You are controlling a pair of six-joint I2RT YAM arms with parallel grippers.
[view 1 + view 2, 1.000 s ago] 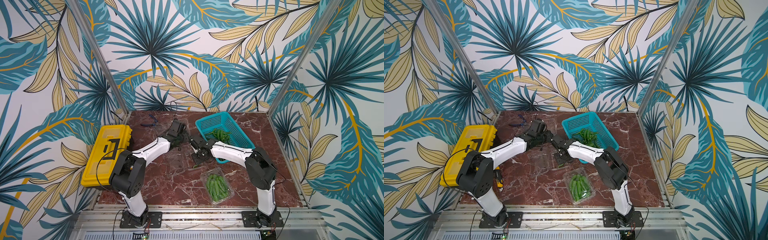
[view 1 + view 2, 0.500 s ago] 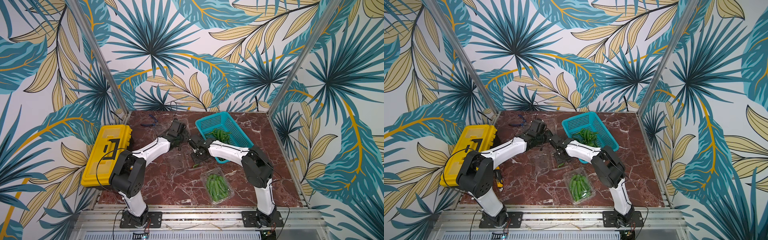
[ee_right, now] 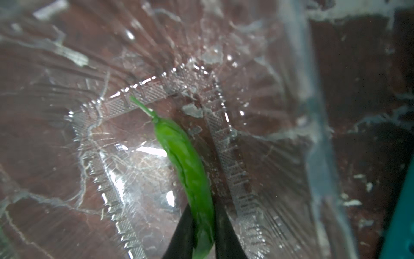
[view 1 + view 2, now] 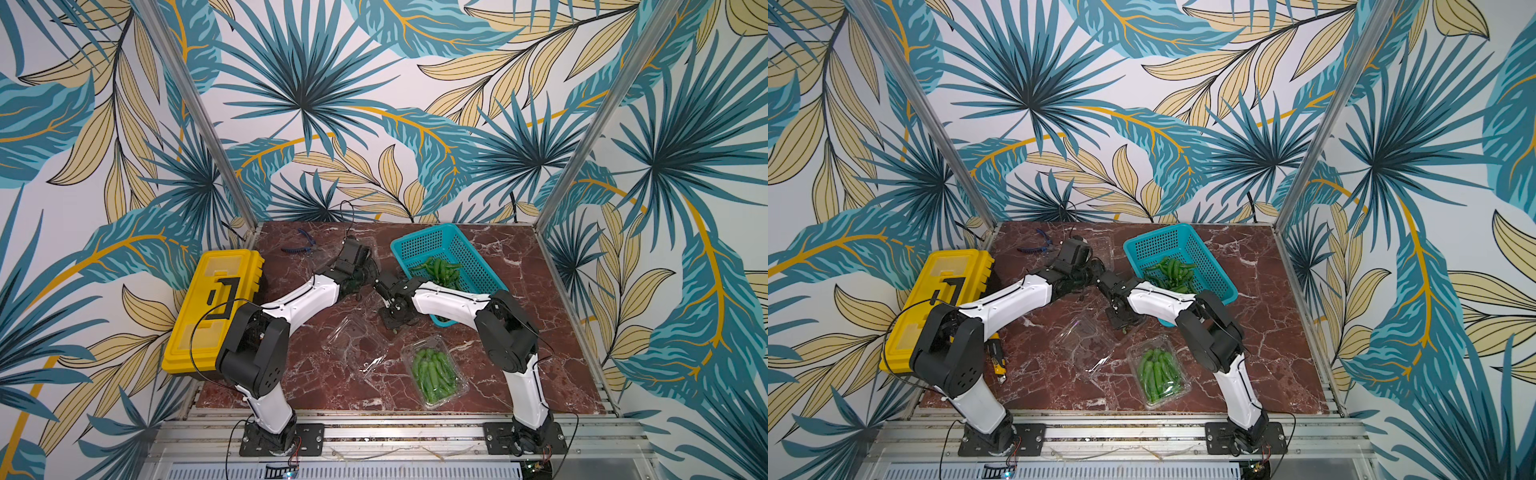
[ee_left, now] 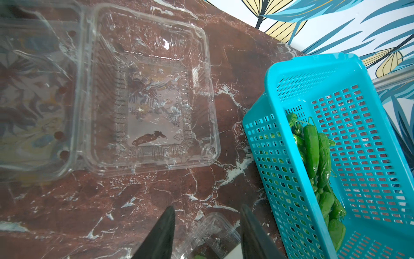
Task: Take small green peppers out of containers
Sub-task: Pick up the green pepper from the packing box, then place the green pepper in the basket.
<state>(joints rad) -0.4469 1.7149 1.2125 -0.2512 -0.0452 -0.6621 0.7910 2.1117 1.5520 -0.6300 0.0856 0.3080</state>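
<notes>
Pinching 1 pepper (image 3: 183,161) near its tip, right gripper (image 3: 202,215) points down into a clear box (image 3: 156,89) at the worktop (image 4: 519,291) centre, beside the basket (image 4: 465,253). Left gripper (image 5: 208,206) half spread, empty, tilted downward.

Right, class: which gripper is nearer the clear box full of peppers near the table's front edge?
Right. The right gripper sits just behind the full box, shut on a pepper. The left gripper is farther back, open, beside the teal basket.
</notes>
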